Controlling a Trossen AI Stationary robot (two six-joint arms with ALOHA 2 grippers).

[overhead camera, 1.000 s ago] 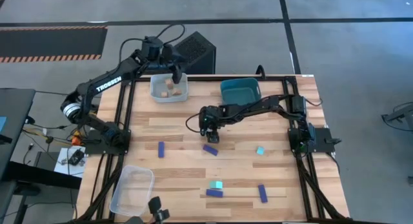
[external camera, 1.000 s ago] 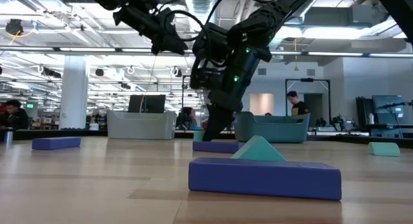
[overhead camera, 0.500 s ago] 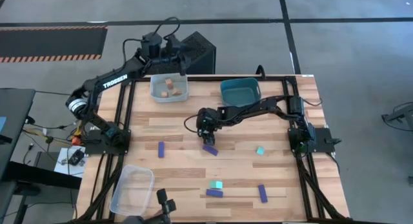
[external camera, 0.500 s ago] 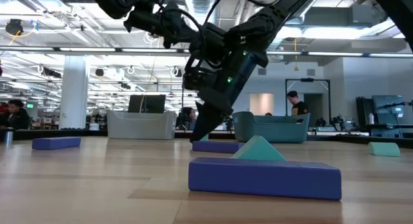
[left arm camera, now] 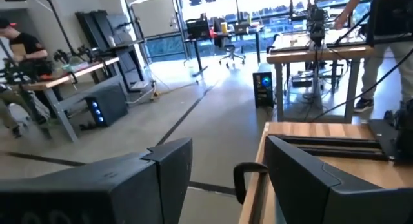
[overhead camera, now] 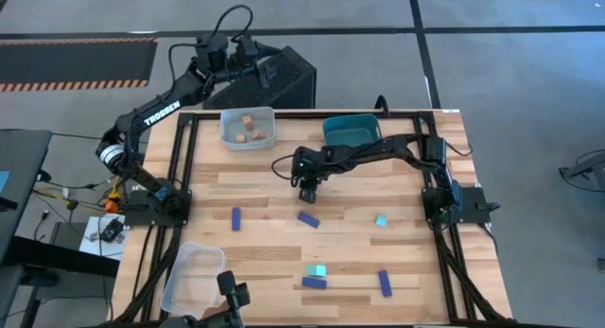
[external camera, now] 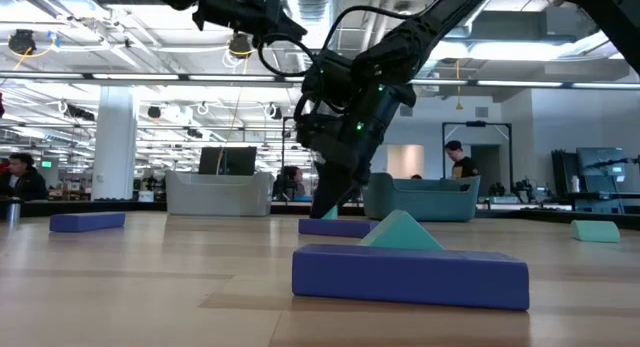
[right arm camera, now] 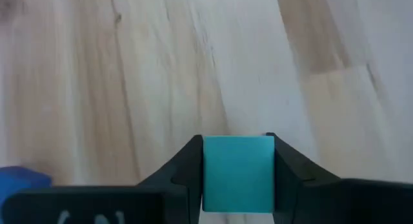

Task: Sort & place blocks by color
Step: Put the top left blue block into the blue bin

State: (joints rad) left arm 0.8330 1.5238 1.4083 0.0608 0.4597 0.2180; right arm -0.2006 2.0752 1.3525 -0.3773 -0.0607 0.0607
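Observation:
A teal cube (right arm camera: 237,175) sits between the fingers of my right gripper (right arm camera: 235,141), which is shut on it at mid-table (overhead camera: 307,189), just far of a dark blue bar (overhead camera: 308,218). My left gripper (left arm camera: 226,179) stands open and empty, raised beyond the table's far edge (overhead camera: 248,48). Lying flat on the table are another blue bar (overhead camera: 236,218), a teal cube (overhead camera: 381,220), a teal wedge (overhead camera: 319,269), and two blue bars (overhead camera: 315,283) (overhead camera: 385,284). Tan cubes (overhead camera: 249,129) lie in the pale bin (overhead camera: 230,139). My right gripper pinches the teal cube by two opposite sides (right arm camera: 208,166) between its two fingers (right arm camera: 187,162). The fingers come from above, pointing down. The cube sits square in the hold; whether it rests on the table or is lifted I cannot tell.
A teal bin (overhead camera: 352,132) stands at the far edge, right of the pale bin. A clear bin (overhead camera: 194,276) sits at the near left corner. A black box (overhead camera: 288,77) stands behind the table's far edge. People show in the room beyond the table.
My left gripper has risen from over the pale bin and gone back past the table's far edge. My right gripper dipped toward the blue bar at mid-table, then drew back a little toward the far edge.

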